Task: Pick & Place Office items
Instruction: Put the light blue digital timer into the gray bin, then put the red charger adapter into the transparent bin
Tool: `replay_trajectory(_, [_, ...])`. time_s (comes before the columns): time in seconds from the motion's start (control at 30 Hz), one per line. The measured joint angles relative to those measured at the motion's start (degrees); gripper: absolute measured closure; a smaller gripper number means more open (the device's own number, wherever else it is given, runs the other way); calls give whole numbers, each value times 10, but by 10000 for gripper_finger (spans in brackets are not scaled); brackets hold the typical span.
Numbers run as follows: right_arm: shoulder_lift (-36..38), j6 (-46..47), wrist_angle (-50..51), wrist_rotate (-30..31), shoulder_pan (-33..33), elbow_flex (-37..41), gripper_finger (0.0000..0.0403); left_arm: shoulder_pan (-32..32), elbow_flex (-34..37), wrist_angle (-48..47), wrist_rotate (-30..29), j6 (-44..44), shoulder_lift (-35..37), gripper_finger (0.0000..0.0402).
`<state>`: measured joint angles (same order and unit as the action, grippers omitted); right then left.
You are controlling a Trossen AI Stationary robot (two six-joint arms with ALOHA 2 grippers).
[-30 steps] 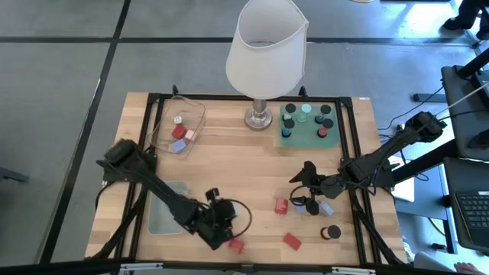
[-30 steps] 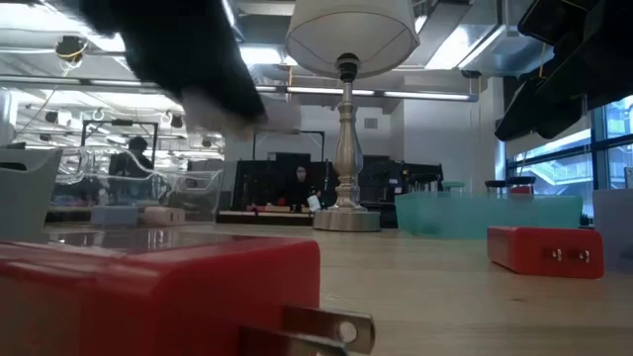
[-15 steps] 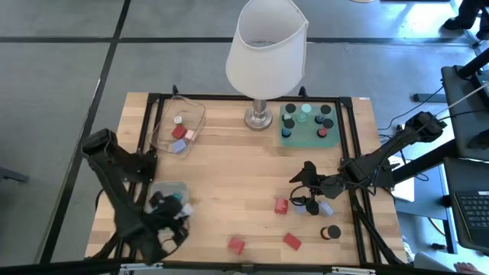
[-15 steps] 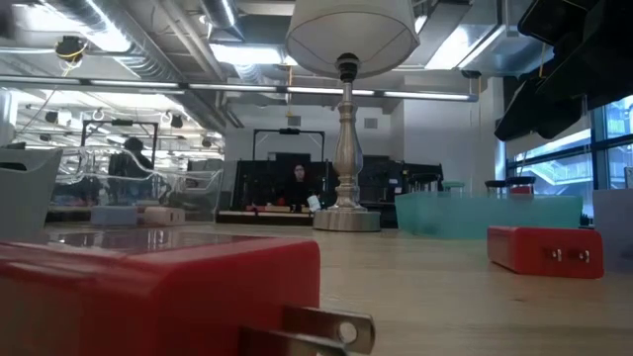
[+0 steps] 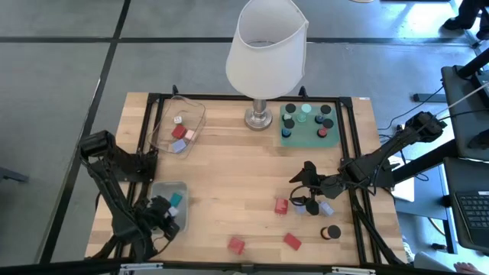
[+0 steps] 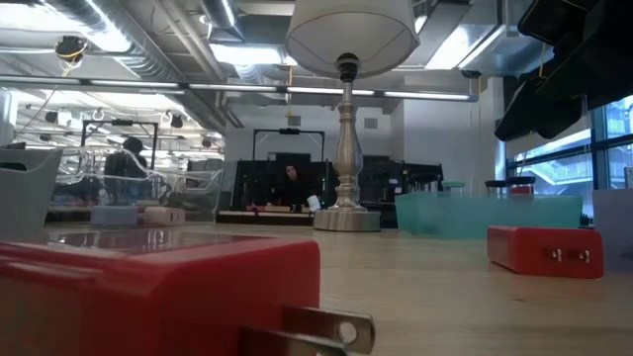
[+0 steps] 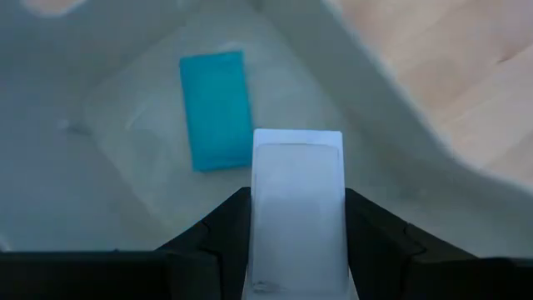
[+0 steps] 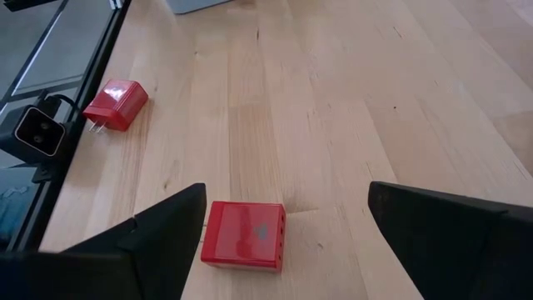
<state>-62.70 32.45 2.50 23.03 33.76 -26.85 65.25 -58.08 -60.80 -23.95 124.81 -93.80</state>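
Observation:
My left gripper (image 5: 168, 213) hangs over the grey-blue bin (image 5: 157, 191) at the table's near left, shut on a pale lavender block (image 7: 297, 162). Below it a teal block (image 7: 215, 108) lies flat on the bin's floor. My right gripper (image 5: 306, 200) stands open at the right, well above the table. A red block (image 8: 243, 235) lies on the wood below its fingers without touching them. A lavender block (image 5: 326, 208), a black cap (image 5: 331, 231) and two more red blocks (image 5: 236, 244) (image 5: 292, 241) lie on the table near its front edge. My left gripper pinches the pale lavender block by its two long sides (image 7: 261, 208) between its two fingers. The fingers slant down from above and lie along the block. The block juts out past the fingertips and hangs clear above the bin's floor.
A clear tray (image 5: 189, 114) with several pieces stands at the far left. A big white-shaded lamp (image 5: 263, 46) rises at the far middle. Beside it a green mat (image 5: 308, 131) carries round caps. Bare wood lies between the bin and the red blocks.
My left gripper has swung from the table's near middle, beside a red block, toward the left edge and now hangs over the bin. Its wrist has rolled on the way. The pale block has stayed between its fingers. My right arm has kept still.

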Motion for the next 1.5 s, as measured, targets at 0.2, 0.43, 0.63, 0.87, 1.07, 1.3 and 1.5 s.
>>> replay_trajectory(0.2, [0, 0, 0, 0, 0, 0, 64, 0, 5, 10, 49, 0, 0, 249])
replay_trajectory(0.43, [0, 0, 0, 0, 0, 0, 64, 0, 5, 13, 74, 0, 0, 228])
replay_trajectory(0.63, [0, 0, 0, 0, 0, 0, 64, 0, 5, 13, 74, 0, 0, 236])
replay_trajectory(0.87, [0, 0, 0, 0, 0, 0, 64, -1, 5, 8, 72, 4, 0, 209])
replay_trajectory(1.07, [0, 0, 0, 0, 0, 0, 64, -1, 5, 5, 77, 4, 5, 183])
replay_trajectory(1.3, [0, 0, 0, 0, 0, 0, 64, -1, 3, -14, 88, -20, 53, 180])
replay_trajectory(1.5, [0, 0, 0, 0, 0, 0, 64, -1, 0, -25, -17, -27, 109, 182])
